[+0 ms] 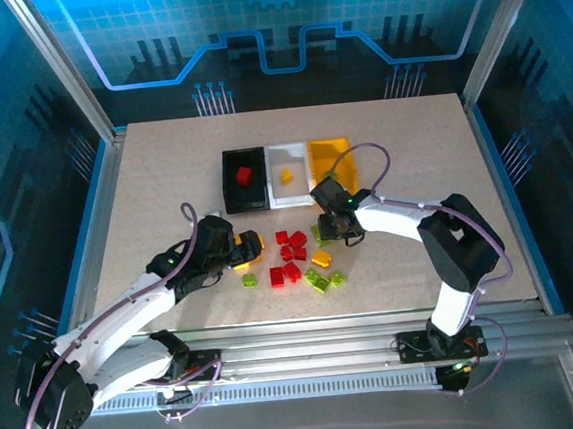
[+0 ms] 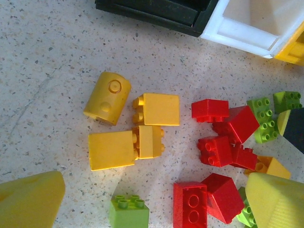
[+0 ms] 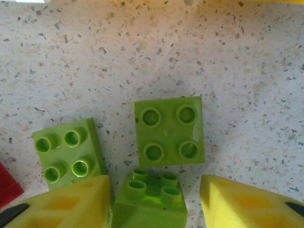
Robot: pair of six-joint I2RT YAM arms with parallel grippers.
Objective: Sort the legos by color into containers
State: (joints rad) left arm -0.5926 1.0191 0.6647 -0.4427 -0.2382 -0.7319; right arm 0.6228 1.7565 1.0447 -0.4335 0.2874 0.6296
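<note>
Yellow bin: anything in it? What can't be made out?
Yellow bin, top view: a green brick, green against yellow.
Black bin and white bin, left wrist view: insides cut off by the top edge.
Nearest green brick, right wrist view: cut off by the bottom edge.

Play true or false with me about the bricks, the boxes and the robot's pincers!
1. A red brick lies in the black bin. True.
2. The white bin holds a green brick. False: it holds a yellow brick.
3. The right pincer hangs over green bricks. True.
4. The left pincer is shut on a red brick. False: it is open and holds nothing.
5. Every brick is already in a bin. False: many loose bricks lie on the table.
</note>
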